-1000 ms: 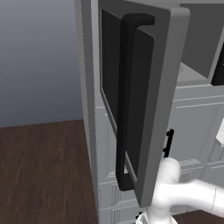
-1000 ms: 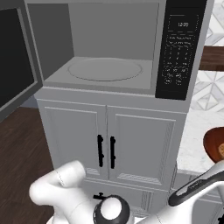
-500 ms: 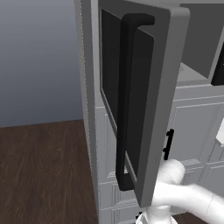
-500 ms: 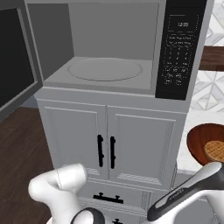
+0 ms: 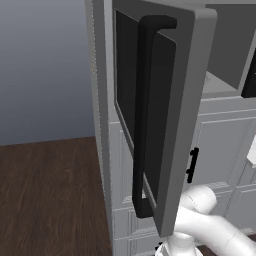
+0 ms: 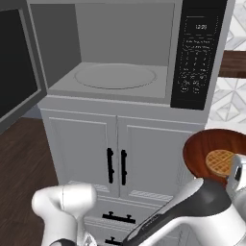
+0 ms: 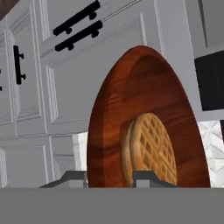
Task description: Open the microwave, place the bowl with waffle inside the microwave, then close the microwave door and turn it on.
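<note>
The microwave [image 6: 120, 53] stands open above the grey cabinets [image 6: 120, 158], and its light grey inside with the round turntable [image 6: 115, 76] has nothing on it. The microwave door [image 5: 160, 115] is swung wide to the left, its long black handle [image 5: 142, 115] upright. The bowl [image 7: 144, 127] is reddish-brown and carries 1 round waffle [image 7: 151, 148]. In the right base view the bowl [image 6: 214, 156] is low at the right, in front of the cabinets and below the dark control panel [image 6: 197, 53]. The gripper [image 7: 109, 177] pinches the bowl's rim, with 1 finger on each side of it.
</note>
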You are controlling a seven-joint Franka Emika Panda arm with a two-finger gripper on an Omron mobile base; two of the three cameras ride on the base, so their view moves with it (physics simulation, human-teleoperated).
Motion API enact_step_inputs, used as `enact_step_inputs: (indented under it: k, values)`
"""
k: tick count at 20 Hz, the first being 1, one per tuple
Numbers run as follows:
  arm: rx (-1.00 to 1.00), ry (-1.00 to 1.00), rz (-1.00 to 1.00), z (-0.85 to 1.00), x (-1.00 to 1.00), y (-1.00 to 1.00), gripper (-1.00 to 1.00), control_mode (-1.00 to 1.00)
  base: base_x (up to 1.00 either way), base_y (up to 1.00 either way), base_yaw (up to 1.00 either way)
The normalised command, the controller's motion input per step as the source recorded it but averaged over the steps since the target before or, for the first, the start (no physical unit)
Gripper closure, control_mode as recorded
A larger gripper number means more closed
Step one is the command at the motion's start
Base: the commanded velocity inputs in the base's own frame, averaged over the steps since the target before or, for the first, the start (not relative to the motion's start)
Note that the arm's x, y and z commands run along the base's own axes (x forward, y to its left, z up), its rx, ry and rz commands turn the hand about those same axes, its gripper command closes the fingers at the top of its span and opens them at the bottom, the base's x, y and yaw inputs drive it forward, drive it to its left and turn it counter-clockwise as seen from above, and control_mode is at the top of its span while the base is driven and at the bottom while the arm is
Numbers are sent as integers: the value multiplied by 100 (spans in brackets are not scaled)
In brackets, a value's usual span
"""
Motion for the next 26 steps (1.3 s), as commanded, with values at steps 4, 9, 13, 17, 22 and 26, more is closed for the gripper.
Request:
enact_step_inputs:
  k: [4,9,13,17,22,26]
  values:
    - [-5,1,4,53,-41,67,100,-100,0,0,0]
    - [-1,8,9,31,-4,89,100,-100,0,0,0]
    - [-1,11,5,26,13,100,100,-100,0,0,0]
    - [0,7,0,36,30,82,100,-100,0,0,0]
    - [0,1,0,35,6,87,100,-100,0,0,0]
    - [0,2,0,24,39,92,100,-100,0,0,0]
